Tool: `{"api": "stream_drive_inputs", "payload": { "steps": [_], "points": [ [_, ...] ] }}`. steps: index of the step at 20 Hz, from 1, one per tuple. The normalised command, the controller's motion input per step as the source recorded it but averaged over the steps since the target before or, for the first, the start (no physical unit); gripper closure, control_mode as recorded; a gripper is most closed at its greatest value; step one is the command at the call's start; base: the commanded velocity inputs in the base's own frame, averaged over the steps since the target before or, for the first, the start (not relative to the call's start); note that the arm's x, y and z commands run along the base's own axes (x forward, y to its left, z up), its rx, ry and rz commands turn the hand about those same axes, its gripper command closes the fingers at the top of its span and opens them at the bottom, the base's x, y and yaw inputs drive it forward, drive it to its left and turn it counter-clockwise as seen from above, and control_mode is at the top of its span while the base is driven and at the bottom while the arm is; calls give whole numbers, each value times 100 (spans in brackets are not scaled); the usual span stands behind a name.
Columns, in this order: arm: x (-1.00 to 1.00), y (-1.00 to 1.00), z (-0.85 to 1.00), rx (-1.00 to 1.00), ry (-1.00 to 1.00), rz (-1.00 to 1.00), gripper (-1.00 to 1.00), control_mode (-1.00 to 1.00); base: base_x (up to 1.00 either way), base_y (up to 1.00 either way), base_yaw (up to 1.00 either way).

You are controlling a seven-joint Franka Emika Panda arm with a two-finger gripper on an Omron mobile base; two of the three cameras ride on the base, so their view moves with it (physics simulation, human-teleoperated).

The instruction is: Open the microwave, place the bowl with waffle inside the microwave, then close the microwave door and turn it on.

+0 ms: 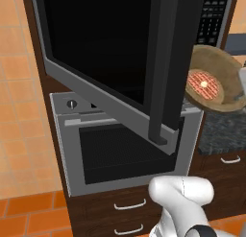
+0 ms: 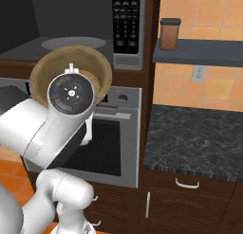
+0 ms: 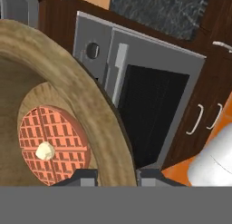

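Bowl with waffle [image 3: 68, 128] is pinched at its rim by the gripper [image 3: 115, 177], beside the swung-open microwave door [image 1: 120, 53].

— What stands before the base camera on the right?

— The white arm [image 2: 52, 133] rises from the lower left, its round dark wrist end facing the lens. Behind it a brown bowl [image 2: 90, 62] is tipped up on edge, its contents hidden.

— And the appliances?

— The microwave [image 2: 76, 24] cavity lies open, a pale turntable [image 2: 73, 42] inside, with the black keypad [image 2: 126, 20] on its right. Below sits the silver oven [image 2: 118, 143].

— Is the tool closed on the bowl?

— Hard to say; the wrist covers it.

— To the right?

— A dark speckled countertop [image 2: 194, 138] over brown cabinets, and a shelf [image 2: 199, 52] carrying a brown jar [image 2: 170, 34] against orange tiles.
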Motion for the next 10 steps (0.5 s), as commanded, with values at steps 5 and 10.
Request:
{"api": "stream_drive_inputs", "payload": {
  "steps": [5,10],
  "points": [
    [43,100,82,0,-6,6,100,-100,0,0,0],
    [52,100,26,0,-2,4,100,-100,0,0,0]
  ]
}}
